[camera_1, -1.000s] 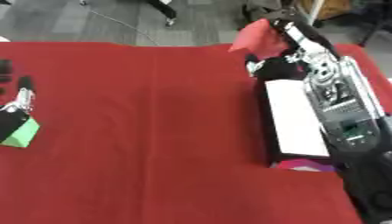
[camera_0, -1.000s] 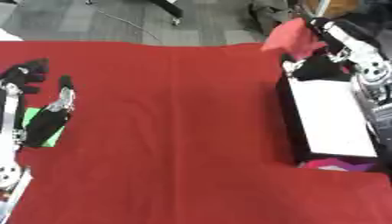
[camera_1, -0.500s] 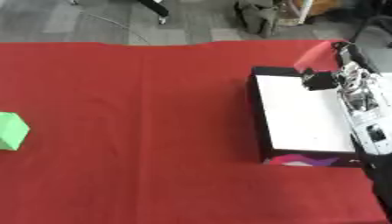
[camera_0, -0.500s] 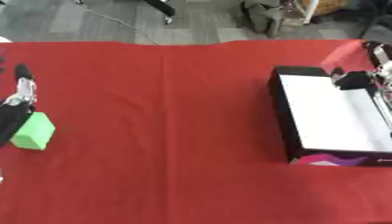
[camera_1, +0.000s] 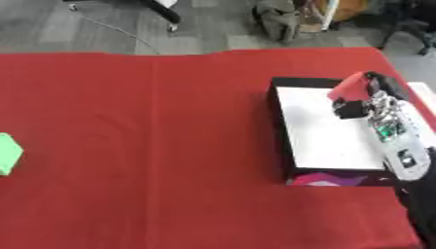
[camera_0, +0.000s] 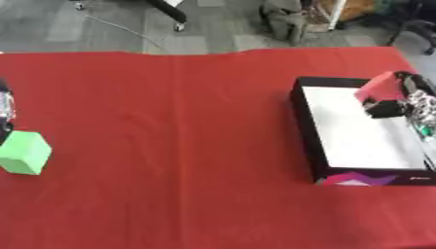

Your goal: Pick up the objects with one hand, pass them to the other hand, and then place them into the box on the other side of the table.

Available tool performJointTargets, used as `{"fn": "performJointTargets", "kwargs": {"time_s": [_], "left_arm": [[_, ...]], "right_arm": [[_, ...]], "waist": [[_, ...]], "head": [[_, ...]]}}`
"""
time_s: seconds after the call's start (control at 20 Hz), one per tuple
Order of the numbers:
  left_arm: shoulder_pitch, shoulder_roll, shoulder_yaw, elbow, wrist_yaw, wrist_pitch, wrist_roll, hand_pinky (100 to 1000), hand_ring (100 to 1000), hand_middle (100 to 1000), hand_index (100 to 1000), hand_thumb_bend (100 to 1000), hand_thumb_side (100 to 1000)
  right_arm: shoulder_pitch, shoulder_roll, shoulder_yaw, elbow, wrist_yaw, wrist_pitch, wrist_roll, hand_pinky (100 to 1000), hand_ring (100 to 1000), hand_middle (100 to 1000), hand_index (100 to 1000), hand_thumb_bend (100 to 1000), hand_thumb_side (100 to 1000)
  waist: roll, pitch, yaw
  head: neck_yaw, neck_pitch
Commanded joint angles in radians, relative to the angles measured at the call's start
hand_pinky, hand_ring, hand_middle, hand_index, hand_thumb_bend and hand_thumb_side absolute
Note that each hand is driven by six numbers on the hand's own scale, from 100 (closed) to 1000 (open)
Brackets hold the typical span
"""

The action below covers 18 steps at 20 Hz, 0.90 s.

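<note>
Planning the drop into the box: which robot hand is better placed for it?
The right robot hand: it already holds the red object over the box. The left robot hand is at the left edge by the green block.

No legible text or labels anywhere.

Over the box [camera_1: 285, 141], the right hand [camera_1: 374, 99] is black-fingered, its silver forearm showing green boards and dark round fittings
</note>
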Motion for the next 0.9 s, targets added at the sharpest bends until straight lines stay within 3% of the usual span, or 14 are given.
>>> {"fn": "performJointTargets", "kwargs": {"time_s": [0.05, 0.2, 0.4, 0.5, 0.6, 0.7, 0.75, 0.8, 0.9], "left_arm": [[-0.009, 0.032, 0.016, -0.018, 0.003, 0.002, 0.005, 718, 738, 718, 828, 168, 572], [-0.009, 0.033, 0.018, -0.018, 0.002, 0.003, 0.006, 718, 738, 717, 829, 168, 574], [-0.008, 0.034, 0.019, -0.019, 0.001, 0.006, 0.007, 718, 738, 717, 830, 167, 575], [-0.007, 0.034, 0.020, -0.019, 0.001, 0.007, 0.007, 718, 738, 716, 829, 164, 576], [-0.007, 0.036, 0.022, -0.018, -0.001, 0.011, 0.007, 718, 737, 714, 828, 162, 579], [-0.008, 0.042, 0.026, -0.015, -0.004, 0.019, 0.001, 720, 738, 709, 829, 140, 599], [-0.010, 0.048, 0.028, -0.013, -0.005, 0.024, -0.007, 721, 739, 711, 830, 166, 591], [-0.013, 0.055, 0.028, -0.008, -0.004, 0.033, -0.018, 725, 743, 716, 833, 163, 596], [-0.022, 0.079, 0.023, 0.005, 0.001, 0.050, -0.049, 737, 753, 730, 844, 162, 603]], "right_arm": [[-0.010, -0.038, -0.022, 0.009, 0.053, -0.027, 0.040, 942, 1000, 905, 994, 243, 346], [-0.011, -0.037, -0.030, 0.015, 0.098, -0.030, 0.064, 956, 1000, 921, 1000, 265, 344], [-0.010, -0.036, -0.037, 0.007, 0.126, -0.038, 0.095, 960, 1000, 922, 1000, 298, 240], [-0.011, -0.034, -0.042, -0.009, 0.125, -0.036, 0.095, 950, 1000, 918, 1000, 243, 232], [-0.016, -0.029, -0.052, -0.047, 0.109, -0.031, 0.073, 924, 1000, 910, 1000, 100, 233], [-0.034, -0.017, -0.072, -0.096, 0.081, -0.044, 0.042, 899, 1000, 883, 991, 100, 443], [-0.042, -0.008, -0.081, -0.122, 0.065, -0.057, 0.027, 895, 1000, 882, 990, 100, 439], [-0.052, 0.002, -0.085, -0.147, 0.050, -0.071, 0.011, 897, 1000, 891, 993, 100, 560], [-0.065, 0.022, -0.077, -0.202, 0.016, -0.103, -0.023, 906, 1000, 915, 1000, 100, 694]], "waist": [[0.002, -0.013, 0.000], [0.003, -0.013, 0.001], [0.002, -0.013, 0.001], [0.003, -0.013, 0.002], [0.004, -0.014, 0.002], [0.007, -0.016, 0.001], [0.008, -0.016, 0.001], [0.010, -0.017, 0.002], [0.014, -0.019, 0.003]], "head": [[0.001, -0.013], [0.004, -0.014], [0.009, -0.012], [0.013, -0.011], [0.029, -0.008], [0.054, -0.004], [0.064, -0.003], [0.073, -0.002], [0.085, -0.001]]}}
